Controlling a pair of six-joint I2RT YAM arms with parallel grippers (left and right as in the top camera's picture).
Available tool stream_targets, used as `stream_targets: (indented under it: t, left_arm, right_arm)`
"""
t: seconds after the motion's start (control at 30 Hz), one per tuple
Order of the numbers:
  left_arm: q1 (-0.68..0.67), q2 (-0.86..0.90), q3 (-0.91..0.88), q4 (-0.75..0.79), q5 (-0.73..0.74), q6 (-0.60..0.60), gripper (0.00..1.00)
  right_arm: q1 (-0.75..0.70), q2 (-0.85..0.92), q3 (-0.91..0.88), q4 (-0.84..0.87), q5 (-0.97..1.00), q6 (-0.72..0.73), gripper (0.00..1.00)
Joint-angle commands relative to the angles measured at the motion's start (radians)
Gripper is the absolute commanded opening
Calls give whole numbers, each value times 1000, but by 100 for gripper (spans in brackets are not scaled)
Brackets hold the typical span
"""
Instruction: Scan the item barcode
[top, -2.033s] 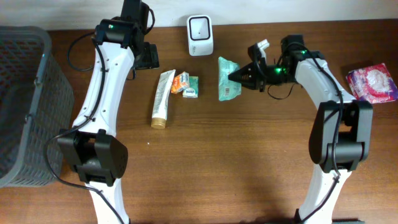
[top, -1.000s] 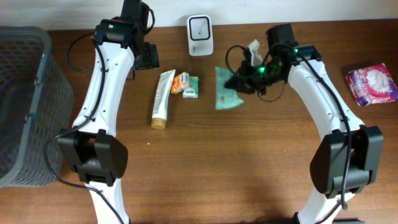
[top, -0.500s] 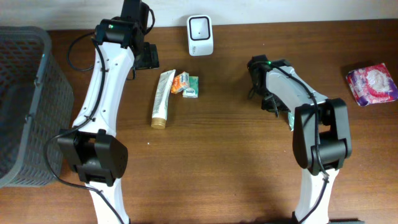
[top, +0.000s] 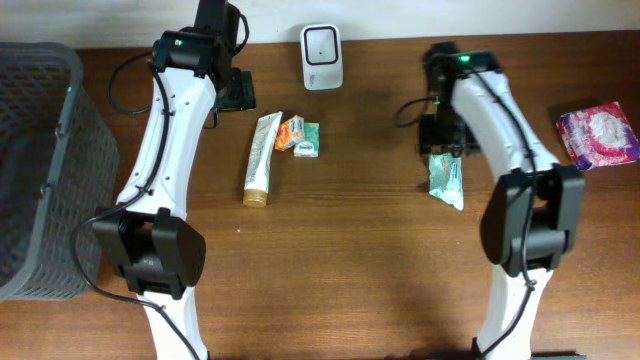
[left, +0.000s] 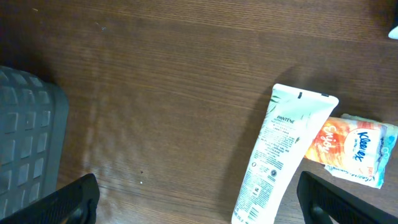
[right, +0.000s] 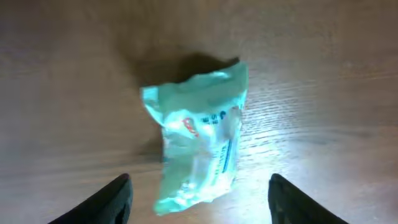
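Note:
The item, a green plastic packet (top: 446, 180), lies flat on the wooden table (top: 350, 250) right of centre, with nothing holding it. My right gripper (top: 444, 132) is moving just behind it, closing. In the right wrist view the packet (right: 199, 143) rests between and beyond the spread fingers (right: 115, 198), clear of both. The white barcode scanner (top: 322, 43) stands at the back centre. My left gripper (top: 236, 90) is open near the back left, above bare wood, with its fingers (left: 74, 199) wide apart.
A white Pantene tube (top: 262, 158) and a small Kleenex pack (top: 300, 135) lie left of centre. A grey mesh basket (top: 35, 170) fills the left edge. A pink packet (top: 598, 133) sits at the far right.
The right arm carried the green packet from in front of the scanner to the right, opened its jaws and left it on the table. The left arm stayed still.

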Motion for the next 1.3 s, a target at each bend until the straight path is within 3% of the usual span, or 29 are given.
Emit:
stream_targets:
  t: [0.0,0.1,0.13,0.17,0.2,0.23,0.27,0.4,0.5,0.57,0.63,0.7,0.87,1.13,1.27]
  left_arm:
    - [0,-11,1,0,-10,-13,99]
    - [0,-11,1,0,-10,-13,99]
    - [0,-11,1,0,-10,-13,99]
    - [0,-11,1,0,-10,-13,99]
    - [0,-11,1,0,-10,-13,99]
    - [0,-11,1,0,-10,-13,100]
    - [0,-11,1,0,-10,-13,99]
    - [0,-11,1,0,-10,-13,99]
    - [0,-11,1,0,-10,-13,99]
    - [0,-11,1,0,-10,-13,99]
    - [0,-11,1,0,-10,-13,99]
    - [-2,-11,1,0,-10,-13,99]
    - [0,-11,1,0,-10,-13,99]
    - [-2,-11,1,0,-10,-13,99]
    - [-2,-11,1,0,-10,-13,99]
  right_arm:
    - [-71,-10,-63,29,-123,-122,59]
    - [-123,-10,-167,112,-162,-139,54]
    - [-120,-10,-224,160,-231,-222,53]
    - [-120,-10,-277,205,-232,-222,46]
    - [-120,-10,-307,227,-232,-221,31]
    - [-119,-10,-312,229,-252,-216,9]
    - [-119,-10,-294,223,-266,-198,4]
    - [-61,-10,-10,193,-275,-113,4]
    - [33,-10,93,509,-337,-111,5]
    - [125,0,92,839,-335,-112,5]
    - [192,34,92,1077,-242,-112,4]
    - [248,99,92,1223,-20,-114,4]
    - [271,222,92,1369,44,-144,5]
    - [344,222,92,1423,52,-143,5]
    - [343,209,92,1406,185,-143,4]
